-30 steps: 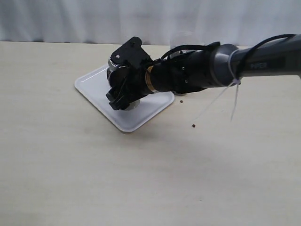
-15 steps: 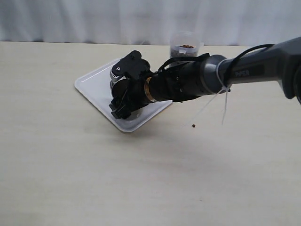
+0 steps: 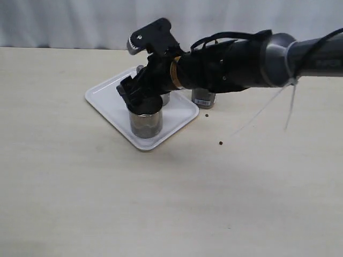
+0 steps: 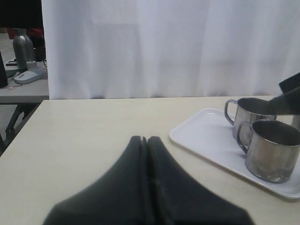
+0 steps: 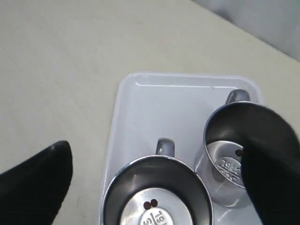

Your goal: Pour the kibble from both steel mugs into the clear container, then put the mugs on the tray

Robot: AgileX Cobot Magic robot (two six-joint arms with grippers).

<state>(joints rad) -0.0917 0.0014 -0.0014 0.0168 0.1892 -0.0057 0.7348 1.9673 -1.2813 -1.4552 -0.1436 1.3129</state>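
And the right gripper (image 3: 140, 96) hangs just over the near mug (image 3: 146, 122), jaws spread wide, nothing in them, with its fingers (image 5: 33, 185) standing clear on either side of the rim. Both mugs are upright on the tray (image 3: 110, 99), the far mug (image 4: 248, 115) close beside the near one, handles pointing the same way. Two bits of kibble (image 5: 150, 204) sit on the near mug's floor, one more in the far mug. The container (image 3: 203, 99) stands on the table (image 3: 80, 187) just beside the tray, mostly hidden by the arm. Two stray pellets (image 3: 221, 143) lie on the table near it. Over on the other side the left gripper (image 4: 144, 140) is pressed together, empty
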